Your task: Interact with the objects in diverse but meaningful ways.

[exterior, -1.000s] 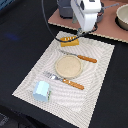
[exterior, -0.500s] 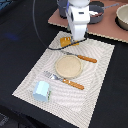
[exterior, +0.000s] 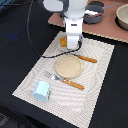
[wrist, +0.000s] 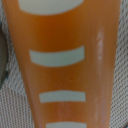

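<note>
Hand (exterior: 73, 46) over orange loaf (wrist: 65, 65) (placemat's far edge)

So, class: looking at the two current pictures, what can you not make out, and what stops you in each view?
- Exterior view: the fingers are hidden behind the arm's white wrist, so open or shut is unknown.
- Exterior view: the orange item is mostly covered by the arm.
- Wrist view: the orange surface with pale bars fills most of the picture, cut off by the top and bottom edges and blurred.
</note>
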You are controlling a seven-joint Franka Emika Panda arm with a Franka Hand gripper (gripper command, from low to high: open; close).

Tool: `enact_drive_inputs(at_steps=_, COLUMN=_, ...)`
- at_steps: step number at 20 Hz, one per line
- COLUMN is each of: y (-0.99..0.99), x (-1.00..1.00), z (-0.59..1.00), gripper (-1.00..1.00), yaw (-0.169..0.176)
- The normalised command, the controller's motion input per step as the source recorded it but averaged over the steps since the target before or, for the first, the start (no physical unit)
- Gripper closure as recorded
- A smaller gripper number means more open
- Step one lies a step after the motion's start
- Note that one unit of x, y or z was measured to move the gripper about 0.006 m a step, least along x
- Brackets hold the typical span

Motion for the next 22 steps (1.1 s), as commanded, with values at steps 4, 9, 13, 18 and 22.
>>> enact_drive_inputs(at_steps=4, y=0.09, x=-0.26, z=-0.12, gripper=1.0, yaw=0.0)
enact_drive_inputs(at_steps=9, y=0.09, x=-0.2, z=-0.1, gripper=1.0, yaw=0.0)
enact_drive_inputs(at_steps=13, y=0.17, x=-0.13, z=-0.09, gripper=1.0, yaw=0.002)
enact_drive_inputs(at_steps=18, y=0.35, x=-0.04, z=0.33, gripper=1.0, yaw=0.063)
enact_drive_inputs(at_steps=22, y=0.45, x=-0.13, z=0.82, gripper=1.0, yaw=0.091)
